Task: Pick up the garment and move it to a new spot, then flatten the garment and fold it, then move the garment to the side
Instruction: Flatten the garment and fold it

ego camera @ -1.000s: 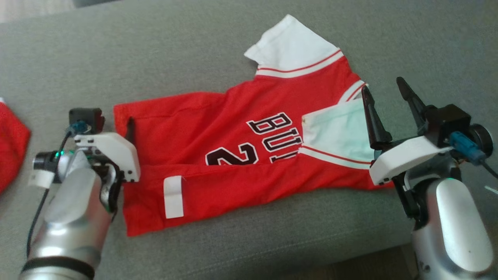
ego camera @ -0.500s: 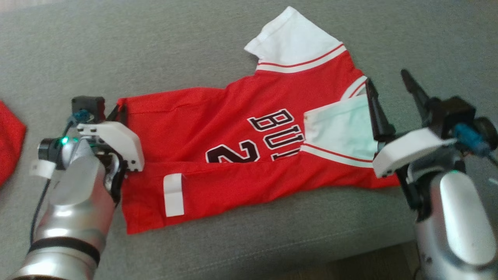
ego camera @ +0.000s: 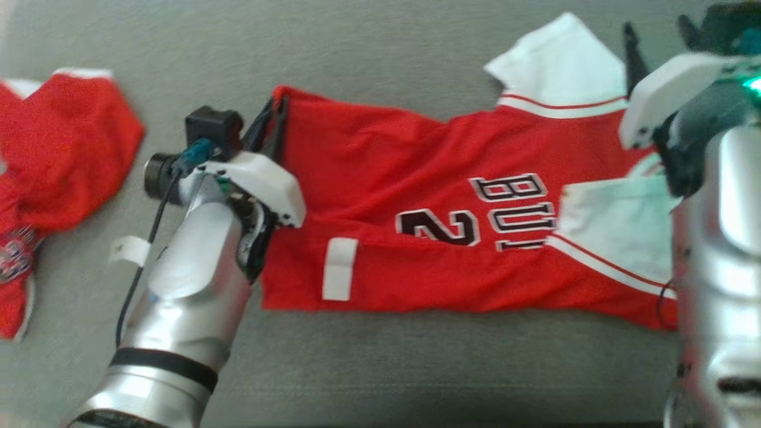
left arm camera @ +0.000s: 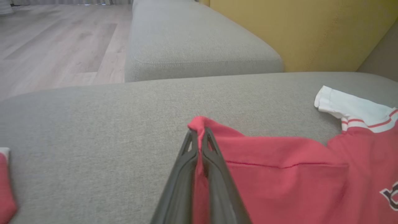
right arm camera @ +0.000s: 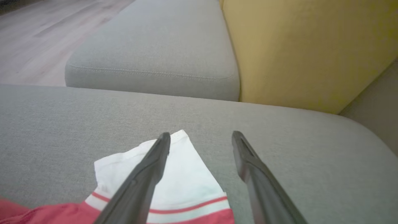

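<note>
Presently on the sofa: a red short-sleeved sports jersey with white sleeves and black lettering (ego camera: 416,178) lies spread across the grey fabric seat (ego camera: 380,368), with its length going from left to right.
Jersey state: the near edge is folded over the front and partly covers the letters; a small white rectangular label (ego camera: 340,268) shows on this fold.
Left hand (ego camera: 276,110): clenched on the far left corner of the jersey; in the left wrist view the two dark fingers are pressed together with red cloth between them.
Right hand (ego camera: 660,35): released, with fingers wide apart, at the far right over the white sleeve (ego camera: 559,65); in the right wrist view one finger crosses the sleeve and the other is above bare seat. Whether it touches the cloth, I cannot tell.
Other cloth: a second crumpled red garment (ego camera: 65,137) lies at the left end of the seat, well apart from the jersey.
Background: a yellow backrest cushion (right arm camera: 295,46) and a pale wooden floor (left arm camera: 46,46).
</note>
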{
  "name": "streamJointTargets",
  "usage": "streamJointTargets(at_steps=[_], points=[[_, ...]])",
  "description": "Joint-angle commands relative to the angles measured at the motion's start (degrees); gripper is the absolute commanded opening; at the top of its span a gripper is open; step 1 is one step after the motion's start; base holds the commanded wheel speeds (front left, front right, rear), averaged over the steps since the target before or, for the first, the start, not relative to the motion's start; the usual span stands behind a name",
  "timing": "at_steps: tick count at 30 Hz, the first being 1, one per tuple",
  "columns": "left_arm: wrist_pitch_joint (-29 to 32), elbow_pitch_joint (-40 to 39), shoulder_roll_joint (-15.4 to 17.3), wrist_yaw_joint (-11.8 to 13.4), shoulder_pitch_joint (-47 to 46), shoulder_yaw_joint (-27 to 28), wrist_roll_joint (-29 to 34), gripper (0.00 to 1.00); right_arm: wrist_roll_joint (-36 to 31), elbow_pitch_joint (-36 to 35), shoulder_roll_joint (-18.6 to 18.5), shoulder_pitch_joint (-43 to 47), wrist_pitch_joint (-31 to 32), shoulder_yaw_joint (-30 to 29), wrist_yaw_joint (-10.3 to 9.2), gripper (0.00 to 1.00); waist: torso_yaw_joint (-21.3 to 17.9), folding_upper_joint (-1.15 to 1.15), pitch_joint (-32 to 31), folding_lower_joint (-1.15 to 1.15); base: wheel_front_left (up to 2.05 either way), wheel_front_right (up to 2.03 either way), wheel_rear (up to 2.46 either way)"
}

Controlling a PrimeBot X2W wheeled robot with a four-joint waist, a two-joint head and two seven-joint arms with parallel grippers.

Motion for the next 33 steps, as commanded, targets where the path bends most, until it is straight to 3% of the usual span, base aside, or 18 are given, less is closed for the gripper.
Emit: streamJointTargets(at_steps=[1, 8, 14, 33], points=[[-0.7, -2.5, 1.0, -0.2, -1.4, 1.0, -0.3, 0.0, 0.0, -0.6, -0.4, -3.2, 0.5, 0.3, -0.05, 1.0, 4.0, 0.0, 2.1, 0.0, 0.0, 0.0, 0.0], [-0.7, -11.5, 0.4, -0.6, 0.6, -4.8, -2.1, 0.0, -3.9, 13.0, -5.8, -12.7, 2.6, -4.6, -0.05, 1.0, 10.3, 0.0, 5.7, 0.0, 0.0, 0.0, 0.0], [0.0, -16.3, 0.4, 1.2, 0.6, -10.6, -5.0, 0.0, -8.2, 20.3, -7.8, -17.7, 3.1, -8.4, -0.05, 1.0, 12.8, 0.0, 8.2, 0.0, 0.0, 0.0, 0.0], [-0.2, -17.3, 0.4, 3.3, -1.3, -15.0, -7.7, 0.0, -19.5, 27.7, -7.7, -22.7, 1.0, -21.5, -0.05, 1.0, 14.2, 0.0, 10.4, 0.0, 0.0, 0.0, 0.0]])
